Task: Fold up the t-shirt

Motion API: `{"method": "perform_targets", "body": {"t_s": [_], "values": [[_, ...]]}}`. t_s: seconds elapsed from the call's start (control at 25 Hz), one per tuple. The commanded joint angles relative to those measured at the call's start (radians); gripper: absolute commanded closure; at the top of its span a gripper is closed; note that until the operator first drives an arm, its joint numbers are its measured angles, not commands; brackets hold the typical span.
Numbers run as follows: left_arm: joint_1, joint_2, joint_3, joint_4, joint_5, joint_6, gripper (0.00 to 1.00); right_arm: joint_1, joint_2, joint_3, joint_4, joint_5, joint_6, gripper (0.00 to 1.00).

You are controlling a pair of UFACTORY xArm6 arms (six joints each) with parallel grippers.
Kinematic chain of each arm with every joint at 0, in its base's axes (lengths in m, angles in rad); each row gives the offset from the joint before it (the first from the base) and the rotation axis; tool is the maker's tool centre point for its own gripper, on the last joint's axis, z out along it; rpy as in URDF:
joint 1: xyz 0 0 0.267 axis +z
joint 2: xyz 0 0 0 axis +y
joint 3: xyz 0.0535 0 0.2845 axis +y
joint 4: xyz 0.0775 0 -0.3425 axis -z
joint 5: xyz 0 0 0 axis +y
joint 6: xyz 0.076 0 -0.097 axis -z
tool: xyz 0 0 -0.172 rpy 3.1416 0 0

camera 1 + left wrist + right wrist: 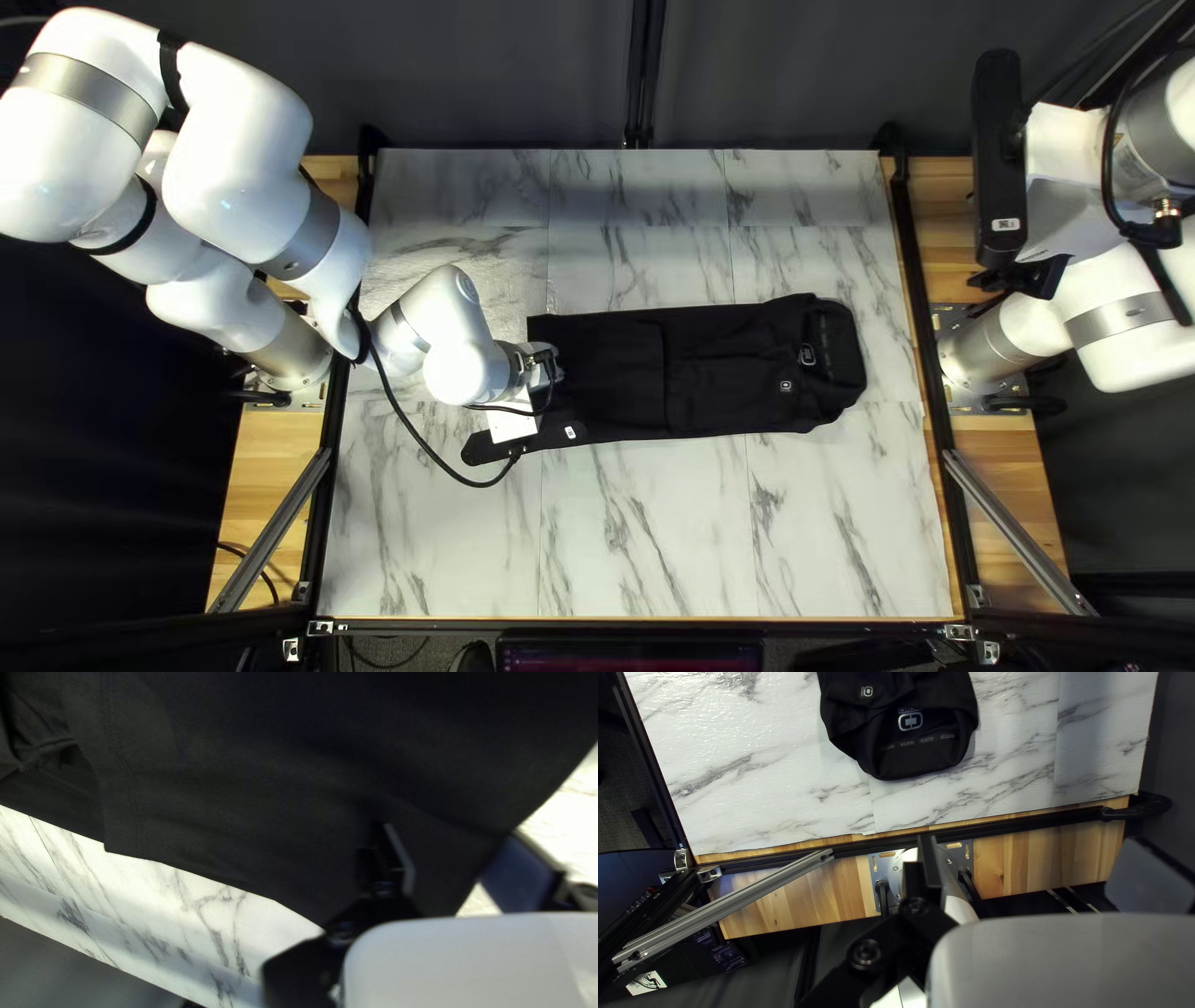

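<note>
The black t-shirt [722, 373] lies as a long narrow folded strip across the table, its collar end toward my right arm. Over the strip's other end is my left gripper [545, 364], fingertips hidden from above. In the left wrist view, the t-shirt [249, 784] spreads under and ahead of my left gripper [451, 830], which is open over a corner of the cloth. Raised beyond the table's right edge, my right gripper [1023, 276] is away from the cloth. The right wrist view shows the t-shirt's collar end [921, 746] ahead of my right gripper [1031, 839], fingers wide apart.
Marble-patterned tabletop [647, 535] surrounds the shirt. Black rails [924, 336] run along both table sides, with slanted metal braces [1015, 529] near the front corners. A cable [423, 448] loops from my left arm over the table.
</note>
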Motion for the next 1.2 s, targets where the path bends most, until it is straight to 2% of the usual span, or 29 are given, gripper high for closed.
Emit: {"method": "perform_targets", "body": {"t_s": [0.04,0.24,0.72,0.92,1.2], "values": [[-0.058,-0.088,0.032,-0.077,0.076,0.038,1.0,0.0,0.0,0.0,0.0,0.0,0.0,0.0],[-0.109,-0.161,0.063,-0.12,0.148,0.043,1.0,0.0,0.0,0.0,0.0,0.0,0.0,0.0],[-0.177,-0.304,0.179,-0.18,0.238,0.016,1.0,0.0,0.0,0.0,0.0,0.0,0.0,0.0],[-0.239,-0.441,0.267,-0.253,0.328,0.017,1.0,0.0,0.0,0.0,0.0,0.0,0.0,0.0],[-0.376,-0.652,0.37,-0.388,0.515,-0.002,1.0,0.0,0.0,0.0,0.0,0.0,0.0,0.0]]}}
